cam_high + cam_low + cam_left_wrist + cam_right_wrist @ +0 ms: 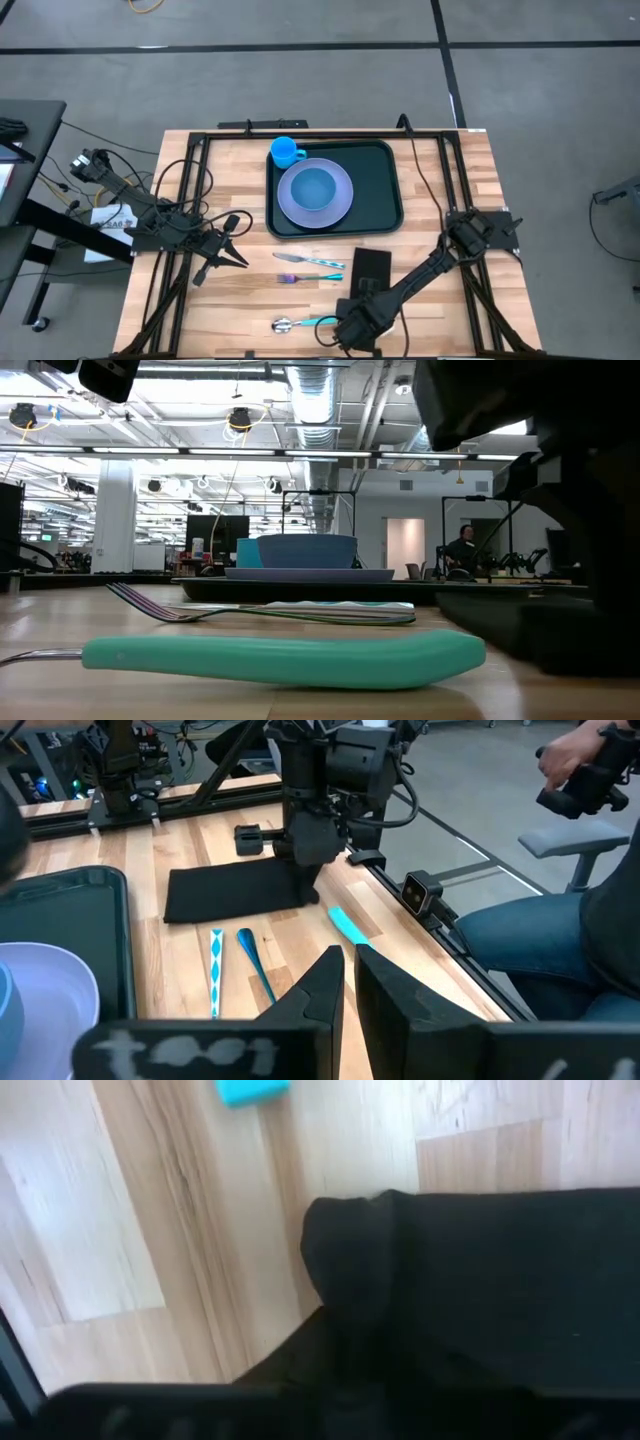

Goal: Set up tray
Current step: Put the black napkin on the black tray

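— Step in hand?
— Fetching the napkin [372, 262], by the look of it. Right gripper [308, 892] down at the near end of that black cloth, on bare wood just beside the spoon. Gripping or merely touching: cannot tell.
— And the tray itself?
— Mid-table, already carrying plate [340, 205], bowl [314, 187] and cup [285, 152].
— Next move?
— Probably calls for a sure pinch on the cloth edge, then a lift clear of the spoon [300, 322] and across to the tray's free strip beside the plate.
— Left gripper [238, 258]?
— Parked off the tray's near left corner, clamped shut, empty.
— Anything one view adds?
— From above, the whole layout, but the contact hidden under the arm. From the left wrist, the right gripper upright at the napkin's end, plus a seated person [560, 920] beyond the table. From the right wrist, what looks like a raised fold in the cloth.
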Motion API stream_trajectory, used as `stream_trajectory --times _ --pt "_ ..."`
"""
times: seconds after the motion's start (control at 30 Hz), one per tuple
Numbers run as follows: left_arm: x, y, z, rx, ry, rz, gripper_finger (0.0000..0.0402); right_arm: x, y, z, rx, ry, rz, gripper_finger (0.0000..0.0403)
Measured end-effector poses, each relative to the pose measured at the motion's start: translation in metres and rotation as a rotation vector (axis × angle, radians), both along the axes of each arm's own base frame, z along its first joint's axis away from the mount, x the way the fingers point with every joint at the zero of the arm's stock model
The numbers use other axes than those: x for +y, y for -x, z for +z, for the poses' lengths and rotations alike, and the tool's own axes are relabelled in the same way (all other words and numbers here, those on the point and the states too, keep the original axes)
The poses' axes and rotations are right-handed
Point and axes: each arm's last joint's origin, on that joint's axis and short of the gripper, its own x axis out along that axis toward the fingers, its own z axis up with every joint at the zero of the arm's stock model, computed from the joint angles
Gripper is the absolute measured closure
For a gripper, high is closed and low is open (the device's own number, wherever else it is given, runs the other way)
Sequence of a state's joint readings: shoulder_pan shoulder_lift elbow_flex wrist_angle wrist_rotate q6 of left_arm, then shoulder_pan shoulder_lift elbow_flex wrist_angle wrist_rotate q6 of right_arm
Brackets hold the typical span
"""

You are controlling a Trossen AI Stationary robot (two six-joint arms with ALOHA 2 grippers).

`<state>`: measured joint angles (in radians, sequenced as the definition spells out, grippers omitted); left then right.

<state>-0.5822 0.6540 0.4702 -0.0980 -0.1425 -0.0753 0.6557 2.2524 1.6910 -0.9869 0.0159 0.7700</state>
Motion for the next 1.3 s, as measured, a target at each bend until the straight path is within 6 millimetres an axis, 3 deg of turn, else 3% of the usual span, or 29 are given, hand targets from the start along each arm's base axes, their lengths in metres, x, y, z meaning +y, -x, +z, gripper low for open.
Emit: stream_trajectory --times 0.13,0.33,0.6,0.73,1.03,1.3 --pt "0.0 0.0 0.0 0.0 0.0 0.0 0.0387 0.0 -0.005 0.005 0.007 -0.044 -0.002 0.0389" --pt "0.0 0.0 0.0 0.001 -0.001 0.0 0.0387 0.002 -0.009 0.021 0.068 -0.082 0.045 0.0386" --pt "0.0 0.0 0.0 0.001 -0.001 0.0 0.0387 -0.019 -0.002 0.077 0.226 0.12 0.055 0.0386" --pt "0.0 0.0 0.0 0.001 -0.001 0.0 0.0387 -0.033 -0.006 0.114 0.111 0.113 0.096 0.0395" --pt "0.0 0.0 0.0 0.001 -0.002 0.002 0.0387 -0.105 0.01 0.201 -0.163 0.242 0.074 0.0396" --pt "0.0 0.0 0.0 0.012 0.022 0.011 0.0387 -0.196 0.012 0.241 -0.225 0.357 0.096 0.0396"
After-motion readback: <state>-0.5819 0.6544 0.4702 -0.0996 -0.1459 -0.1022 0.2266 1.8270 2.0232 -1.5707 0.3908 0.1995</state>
